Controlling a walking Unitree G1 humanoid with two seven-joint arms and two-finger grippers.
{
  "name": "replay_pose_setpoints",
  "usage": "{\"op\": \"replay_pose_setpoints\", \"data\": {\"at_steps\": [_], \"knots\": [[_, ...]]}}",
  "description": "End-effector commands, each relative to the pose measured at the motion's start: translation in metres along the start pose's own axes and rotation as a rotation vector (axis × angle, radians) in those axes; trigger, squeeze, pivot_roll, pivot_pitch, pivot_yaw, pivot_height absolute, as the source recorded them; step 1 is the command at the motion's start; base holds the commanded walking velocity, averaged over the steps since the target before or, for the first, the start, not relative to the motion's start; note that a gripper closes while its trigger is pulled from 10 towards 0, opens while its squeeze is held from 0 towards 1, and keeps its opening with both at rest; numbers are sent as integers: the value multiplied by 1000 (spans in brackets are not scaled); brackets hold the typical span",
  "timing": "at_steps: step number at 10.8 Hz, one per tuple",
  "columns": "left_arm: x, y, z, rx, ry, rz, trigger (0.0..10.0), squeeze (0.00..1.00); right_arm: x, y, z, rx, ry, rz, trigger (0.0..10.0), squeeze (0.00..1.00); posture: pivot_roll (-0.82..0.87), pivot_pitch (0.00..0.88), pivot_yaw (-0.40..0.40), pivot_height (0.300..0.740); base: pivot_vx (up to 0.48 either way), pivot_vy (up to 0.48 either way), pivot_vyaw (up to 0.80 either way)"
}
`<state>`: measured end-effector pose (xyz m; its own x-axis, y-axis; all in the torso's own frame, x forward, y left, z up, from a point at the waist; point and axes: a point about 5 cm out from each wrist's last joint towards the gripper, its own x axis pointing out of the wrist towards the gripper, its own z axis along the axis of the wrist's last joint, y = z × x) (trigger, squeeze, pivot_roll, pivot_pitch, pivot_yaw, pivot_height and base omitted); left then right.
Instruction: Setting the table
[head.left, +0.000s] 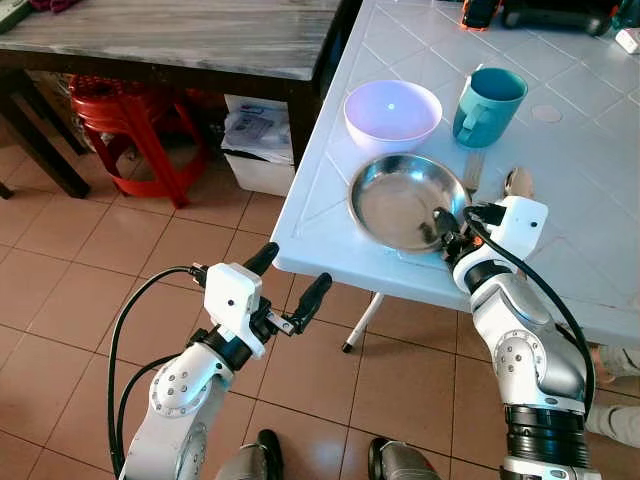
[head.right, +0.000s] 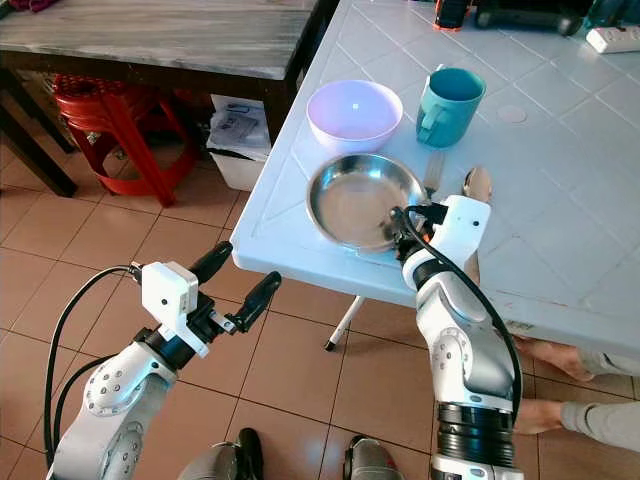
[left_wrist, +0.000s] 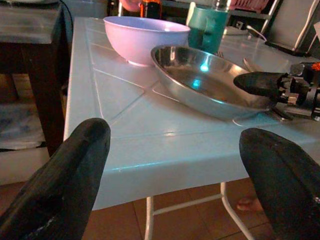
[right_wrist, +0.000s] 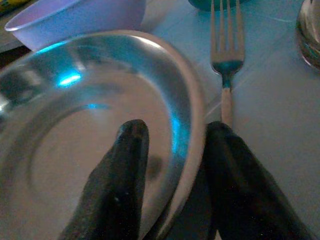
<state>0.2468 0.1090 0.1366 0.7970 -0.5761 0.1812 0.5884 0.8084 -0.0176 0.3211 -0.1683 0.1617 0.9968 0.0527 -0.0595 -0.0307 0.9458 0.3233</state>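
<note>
Over the near corner of the white plastic table (head.left: 590, 200) a shallow stainless steel plate (head.left: 400, 198) is held tilted, its left side raised, and the right gripper (head.left: 447, 232) is at its near right rim. The right wrist view shows how it grips: one black finger (right_wrist: 122, 170) lies inside the plate against the wall, the other (right_wrist: 235, 170) runs down outside the rim, so the rim is pinched between the two with hardly any gap. Just beyond the plate, toward the far side of the table, stands a lilac plastic bowl (head.left: 392, 112), close to the plate but not clearly touching it. To the right of the bowl is a teal mug (head.left: 487, 105) with its handle turned toward the robot. A metal fork (right_wrist: 226, 55) lies flat on the table just beside the plate's right rim, tines pointing toward the mug, and next to it lies a spoon (head.left: 518, 181), partly covered by the right wrist. The left gripper (head.left: 288, 290) hovers off the table's near left corner, over the brown tiled floor (head.left: 60, 290), with its two fingers spread wide apart and nothing between them. Further left, a red plastic stool (head.left: 130, 125) stands under a dark wooden table (head.left: 170, 40).
</note>
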Motion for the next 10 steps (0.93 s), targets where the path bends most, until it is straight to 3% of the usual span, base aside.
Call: {"op": "replay_pose_setpoints", "data": {"at_steps": [1,6,10], "knots": [[-3,0,-4,-6,15,7,10000,0,-5,-11,-27,24,129,-52,0,0,-157,262,37,740,0,0,0],[-6,1,-3,-5,9,-28,10000,0,-3,-14,-26,57,148,-81,0,0,-165,257,31,740,0,0,0],[-5,3,4,57,-22,-47,10000,0,2,-9,-16,129,134,-84,0,0,-170,248,20,740,0,0,0]]}}
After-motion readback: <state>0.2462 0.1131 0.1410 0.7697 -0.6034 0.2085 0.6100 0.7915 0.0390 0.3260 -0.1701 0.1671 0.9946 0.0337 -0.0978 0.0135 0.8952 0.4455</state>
